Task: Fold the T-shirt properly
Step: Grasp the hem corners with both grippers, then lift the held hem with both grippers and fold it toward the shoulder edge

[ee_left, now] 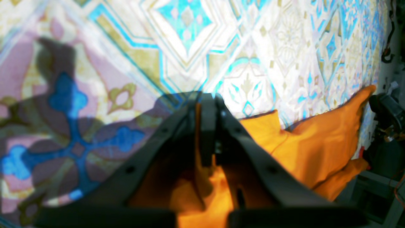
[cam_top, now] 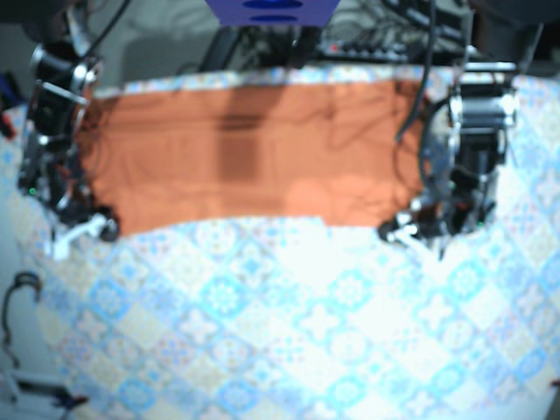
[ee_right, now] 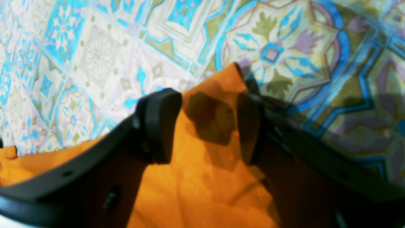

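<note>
Patterned tablecloth point(cam_top: 289, 332) | orange T-shirt point(cam_top: 254, 157) wrinkled, band-shaped | left jaws pinching its cloth | right jaws part open

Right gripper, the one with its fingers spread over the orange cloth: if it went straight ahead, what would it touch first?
Probably the orange T-shirt: the right gripper is open, and the shirt's corner lies right ahead between its fingers, with the patterned tablecloth just beyond. How much gap remains is unclear.
</note>
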`<move>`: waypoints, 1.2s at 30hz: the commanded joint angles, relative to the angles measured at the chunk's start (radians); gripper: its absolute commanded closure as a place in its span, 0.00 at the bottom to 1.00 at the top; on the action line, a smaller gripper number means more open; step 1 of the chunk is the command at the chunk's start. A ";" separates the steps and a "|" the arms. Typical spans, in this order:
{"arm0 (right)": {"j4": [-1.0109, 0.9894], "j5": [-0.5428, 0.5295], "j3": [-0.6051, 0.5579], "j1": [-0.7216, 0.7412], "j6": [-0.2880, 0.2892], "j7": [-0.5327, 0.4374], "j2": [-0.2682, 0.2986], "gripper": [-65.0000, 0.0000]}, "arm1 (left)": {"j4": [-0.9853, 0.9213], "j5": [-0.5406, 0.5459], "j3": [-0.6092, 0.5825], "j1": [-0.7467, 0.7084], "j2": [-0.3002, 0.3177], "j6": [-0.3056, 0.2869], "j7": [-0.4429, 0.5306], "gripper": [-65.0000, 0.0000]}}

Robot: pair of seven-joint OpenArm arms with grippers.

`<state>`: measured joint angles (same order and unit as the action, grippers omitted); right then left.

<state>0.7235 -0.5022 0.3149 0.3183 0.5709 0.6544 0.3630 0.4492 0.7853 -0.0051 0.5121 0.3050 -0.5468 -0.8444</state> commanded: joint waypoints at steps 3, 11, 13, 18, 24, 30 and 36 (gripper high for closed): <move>0.008 -0.016 -0.012 0.025 0.008 -0.038 0.018 0.52 | 0.013 -0.004 0.001 0.023 0.012 0.004 0.003 1.00; -0.091 -0.020 -0.128 0.025 0.008 -0.126 0.018 0.53 | 0.013 -0.004 0.001 0.023 0.012 0.004 0.003 1.00; -0.091 -0.020 -0.127 0.025 0.008 -0.129 0.018 0.53 | 0.013 -0.004 0.001 0.023 0.013 0.004 0.003 1.00; -0.091 -0.020 -0.127 0.025 0.008 -0.132 0.018 0.53 | 0.013 -0.004 0.001 0.023 0.024 0.004 0.003 1.00; -0.086 -0.020 -0.121 0.029 0.007 -0.134 0.021 0.53 | 0.013 -0.004 0.001 0.023 0.026 0.004 0.003 1.00; -0.083 -0.019 -0.082 0.054 0.007 -0.134 0.038 0.52 | 0.013 -0.004 0.000 0.023 0.026 0.004 0.003 1.00; -0.083 -0.016 -0.018 0.049 0.007 -0.134 0.064 0.52 | 0.013 -0.004 0.000 0.023 0.033 0.004 0.003 1.00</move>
<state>0.6243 -0.5018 0.2920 0.3431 0.5674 0.5407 0.4049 0.4492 0.7849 -0.0055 0.5121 0.3176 -0.5468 -0.8452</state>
